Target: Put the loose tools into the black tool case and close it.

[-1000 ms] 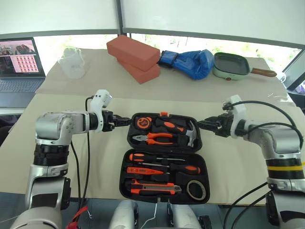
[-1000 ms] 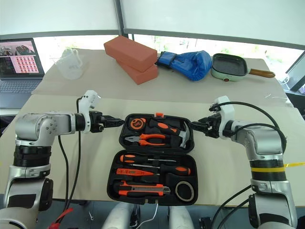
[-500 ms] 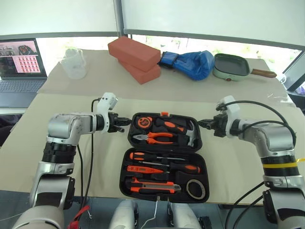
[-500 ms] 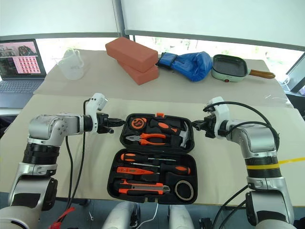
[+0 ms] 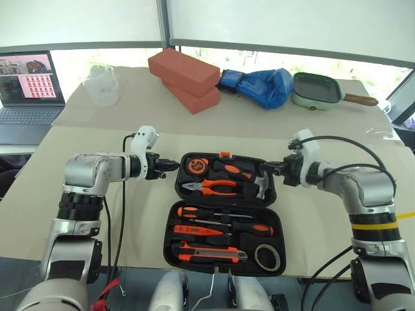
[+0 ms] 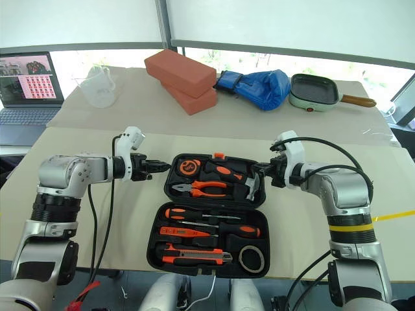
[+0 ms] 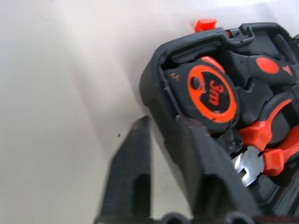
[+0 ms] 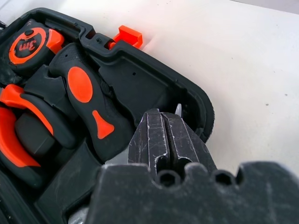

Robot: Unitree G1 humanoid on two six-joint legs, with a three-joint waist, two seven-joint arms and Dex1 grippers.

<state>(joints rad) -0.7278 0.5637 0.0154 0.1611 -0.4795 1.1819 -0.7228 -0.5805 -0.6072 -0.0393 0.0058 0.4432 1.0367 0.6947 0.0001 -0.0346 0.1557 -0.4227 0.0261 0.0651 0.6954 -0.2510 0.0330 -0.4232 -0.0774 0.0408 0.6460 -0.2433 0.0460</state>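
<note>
Both pincers have drawn in toward the black tool case since a second ago, the right one sliding inward until it reaches the case's upper right corner. That right pincer now has its 2 black fingers pressed flat together, with no gap, their tips at the corner rim beside the hammer. At the opposite upper corner the left pincer stands partly spread – 1 finger lies outside the wall over the bare tabletop, the other over the rim near the orange tape measure; whether it actually pinches the wall I cannot tell. The case lies open and flat near the front edge, its small orange latch on the far side. Its near half holds the 2 black-and-orange-handled screwdrivers, the slim orange tester screwdriver, the orange-black utility knife and the small round grey tape roll; orange-handled pliers sit in the far half. Farther back stand 2 red bricks, a blue glove and a green pan.
</note>
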